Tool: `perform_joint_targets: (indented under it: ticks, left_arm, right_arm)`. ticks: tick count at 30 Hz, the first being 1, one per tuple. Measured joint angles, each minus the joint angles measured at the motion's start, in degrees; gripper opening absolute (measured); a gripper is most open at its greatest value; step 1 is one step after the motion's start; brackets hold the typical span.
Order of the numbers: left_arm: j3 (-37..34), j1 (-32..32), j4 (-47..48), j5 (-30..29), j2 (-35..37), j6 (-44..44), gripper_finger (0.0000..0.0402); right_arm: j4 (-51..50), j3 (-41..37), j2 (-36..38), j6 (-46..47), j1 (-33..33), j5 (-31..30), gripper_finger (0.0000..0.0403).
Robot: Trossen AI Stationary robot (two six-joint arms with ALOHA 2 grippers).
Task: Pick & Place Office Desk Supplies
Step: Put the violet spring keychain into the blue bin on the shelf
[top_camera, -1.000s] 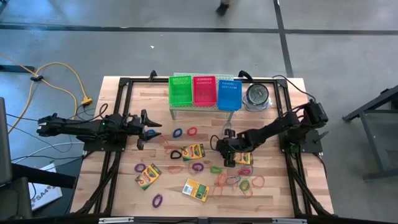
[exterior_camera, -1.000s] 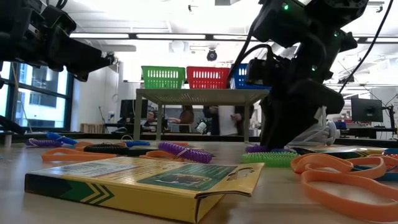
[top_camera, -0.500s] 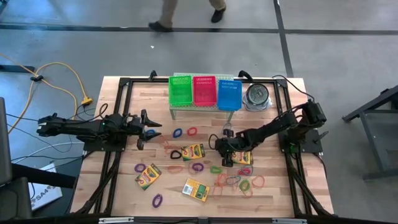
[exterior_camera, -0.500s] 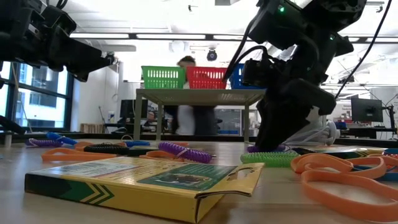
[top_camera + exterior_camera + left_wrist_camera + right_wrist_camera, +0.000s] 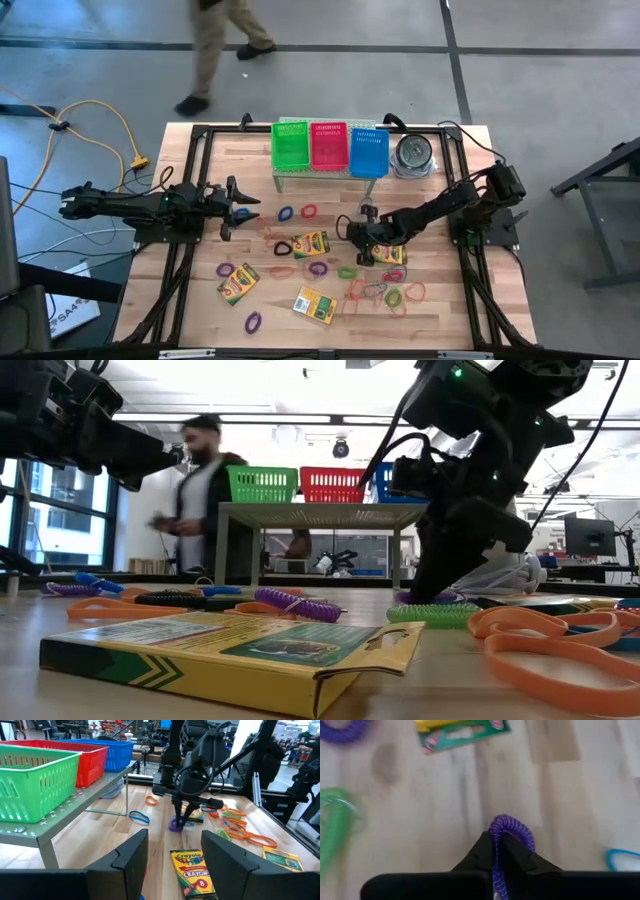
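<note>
The left gripper [image 5: 240, 203] is hovering over the left part of the light wooden table [image 5: 200, 290], its two dark fingers [image 5: 131, 856] standing partly apart and holding nothing. Near it, a blue rubber-band loop [image 5: 286, 213] and a red rubber-band loop [image 5: 308, 211] are lying flat in front of the low metal shelf [image 5: 322, 172], which is carrying a green plastic mesh basket [image 5: 291, 146], a red plastic mesh basket [image 5: 328, 145] and a blue plastic mesh basket [image 5: 369, 152] side by side. A flat yellow-and-green crayon box [image 5: 238, 282] is resting toward the table's front left, a second crayon box [image 5: 313, 243] is sitting near the middle, and a third crayon box [image 5: 315, 305] is lying nearer the front edge. The right gripper [image 5: 357, 236] is reaching low over the table's middle, just beside the second crayon box, its jaws pressed fully together on a purple coiled rubber-band loop [image 5: 507, 832], whose free end is arching up past the fingertips. A cluster of orange and green rubber-band loops [image 5: 385, 292] is lying spread on the front right. A round silvery metal tin [image 5: 413, 153] is standing beside the blue basket. A person [image 5: 222, 45] is walking on the floor beyond the table.
</note>
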State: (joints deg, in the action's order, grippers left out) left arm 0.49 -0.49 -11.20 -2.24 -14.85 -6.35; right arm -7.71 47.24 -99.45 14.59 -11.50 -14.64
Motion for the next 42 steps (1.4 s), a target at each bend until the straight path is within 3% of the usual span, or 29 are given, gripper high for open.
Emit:
perform_joint_targets:
  ticks: [17,25,32,38,42]
  left_arm:
    - [0.0,0.0,0.0,0.0,0.0,-0.6,0.0179]
    - [0.0,0.0,0.0,0.0,0.0,-1.0,0.0179]
    - [0.0,0.0,0.0,-0.3,0.0,-1.1,0.0179]
    - [0.0,0.0,0.0,-0.4,0.0,-3.0,0.0179]
    - [0.0,0.0,0.0,-0.5,0.0,-3.1,0.0179]
  right_arm:
    - [1.1,0.1,9.4,-2.9,-7.9,-10.4,0.0004]
    - [1.2,0.1,14.2,-2.5,-11.3,-11.4,0.0004]
    - [2.9,0.1,20.2,-1.0,-14.9,-18.6,0.0004]
    - [1.3,4.2,26.2,-3.0,-13.9,-27.0,0.0004]
    - [-0.5,9.3,28.5,-4.3,-11.0,-27.3,0.0004]
